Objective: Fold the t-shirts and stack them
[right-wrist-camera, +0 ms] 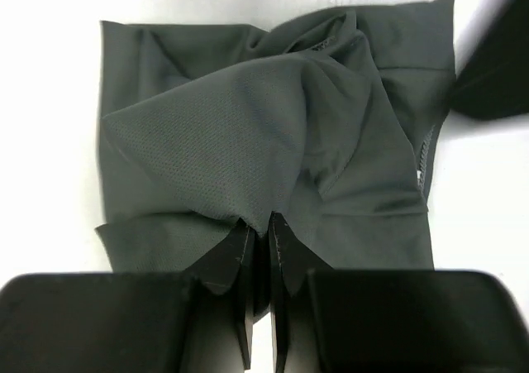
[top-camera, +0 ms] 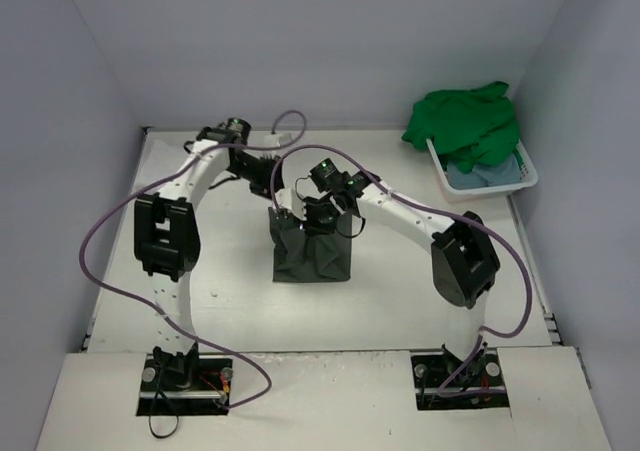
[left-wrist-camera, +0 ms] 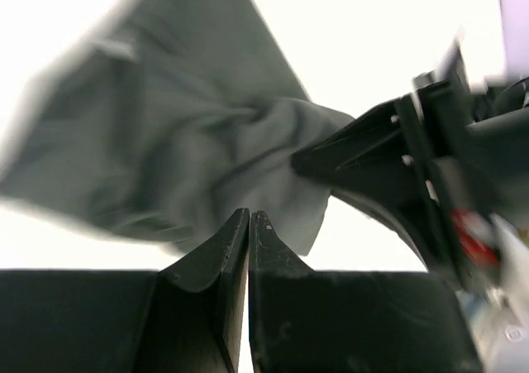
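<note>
Only right hand pinches dark t-shirt [top-camera: 312, 258]; left hand [left-wrist-camera: 249, 221] shut, empty.

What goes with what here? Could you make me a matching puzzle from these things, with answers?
1 dark grey t-shirt
2 green t-shirt
3 light blue t-shirt
4 right gripper

A heaped over the basket
B shut on a fold of cloth
C out on the table
D in the basket, under another shirt

Pairs: 1-C, 2-A, 3-D, 4-B.
</note>
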You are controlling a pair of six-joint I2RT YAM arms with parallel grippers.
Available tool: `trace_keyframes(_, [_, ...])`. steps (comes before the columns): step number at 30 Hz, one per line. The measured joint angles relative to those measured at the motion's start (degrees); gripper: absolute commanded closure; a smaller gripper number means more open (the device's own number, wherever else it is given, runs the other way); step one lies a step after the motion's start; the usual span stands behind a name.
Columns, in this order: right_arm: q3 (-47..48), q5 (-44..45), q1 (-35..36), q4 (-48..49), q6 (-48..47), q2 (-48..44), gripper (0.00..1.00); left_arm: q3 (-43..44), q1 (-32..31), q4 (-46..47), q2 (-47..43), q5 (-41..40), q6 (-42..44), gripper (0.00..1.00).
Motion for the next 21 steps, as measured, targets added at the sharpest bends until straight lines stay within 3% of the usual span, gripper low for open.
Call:
trace_keyframes(4, [2.9, -0.8, -0.4, 0.0, -0.6, 5.1, 1.00, 4.4, 6.7, 1.2, 0.0, -1.9, -0.8, 1.00])
trace_keyframes(9, [8.2, -1.8, -0.7, 0.0, -1.4, 11.0, 1.00, 3.5, 12.1, 1.5, -0.8, -2.2, -1.0, 1.00])
trace_keyframes(21, [19.4, -2.4, -4.6, 0.7, -0.1, 18.6, 1.00, -7.2, 11.4, -0.6, -4.8, -0.4, 4.1, 1.00])
